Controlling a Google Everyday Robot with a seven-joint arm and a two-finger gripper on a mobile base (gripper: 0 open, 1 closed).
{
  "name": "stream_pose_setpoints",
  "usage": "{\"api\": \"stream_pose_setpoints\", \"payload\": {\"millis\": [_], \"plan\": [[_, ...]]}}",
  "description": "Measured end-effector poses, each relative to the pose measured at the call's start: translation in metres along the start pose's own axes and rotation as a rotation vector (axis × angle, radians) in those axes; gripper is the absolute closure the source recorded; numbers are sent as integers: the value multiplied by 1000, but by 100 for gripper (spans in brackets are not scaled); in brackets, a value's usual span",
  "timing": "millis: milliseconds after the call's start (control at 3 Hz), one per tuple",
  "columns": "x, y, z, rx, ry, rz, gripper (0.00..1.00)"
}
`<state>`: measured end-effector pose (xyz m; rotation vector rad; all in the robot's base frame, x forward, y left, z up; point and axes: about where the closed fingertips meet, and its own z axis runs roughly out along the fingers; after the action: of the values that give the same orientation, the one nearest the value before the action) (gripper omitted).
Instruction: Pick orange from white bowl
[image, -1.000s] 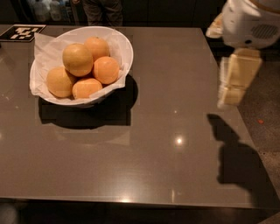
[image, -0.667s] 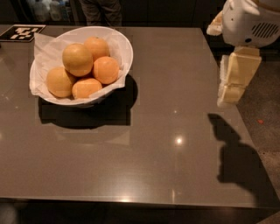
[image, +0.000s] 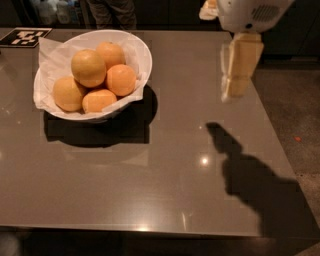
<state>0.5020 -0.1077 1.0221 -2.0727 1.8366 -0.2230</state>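
Note:
The white bowl (image: 137, 47), lined with crinkled white paper, stands at the far left of the dark table. It holds several round fruits. The orange (image: 88, 67), the largest and dull yellow-orange, lies on top of the pile at centre left. A smaller reddish-orange fruit (image: 120, 79) lies to its right, with paler ones around and below. My gripper (image: 235, 90) hangs from the white arm at the upper right. It is above the table's right side, well to the right of the bowl, and holds nothing.
A black-and-white marker tag (image: 25, 36) lies at the table's far left corner. The table's right edge (image: 272, 125) runs just beside the gripper, with floor beyond. The arm casts a shadow (image: 240, 160) on the table's right front part.
My gripper has moved left, towards the bowl, and a little higher in view. The bowl and the fruits have not moved.

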Motion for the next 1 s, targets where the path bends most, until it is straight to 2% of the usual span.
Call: {"api": "stream_pose_setpoints", "payload": {"millis": [333, 667, 1000], "plan": [[-55, -31, -9, 31, -13, -217, 0], [-96, -54, -7, 36, -52, -367, 0], [-106, -66, -7, 71, -65, -389, 0]]}}
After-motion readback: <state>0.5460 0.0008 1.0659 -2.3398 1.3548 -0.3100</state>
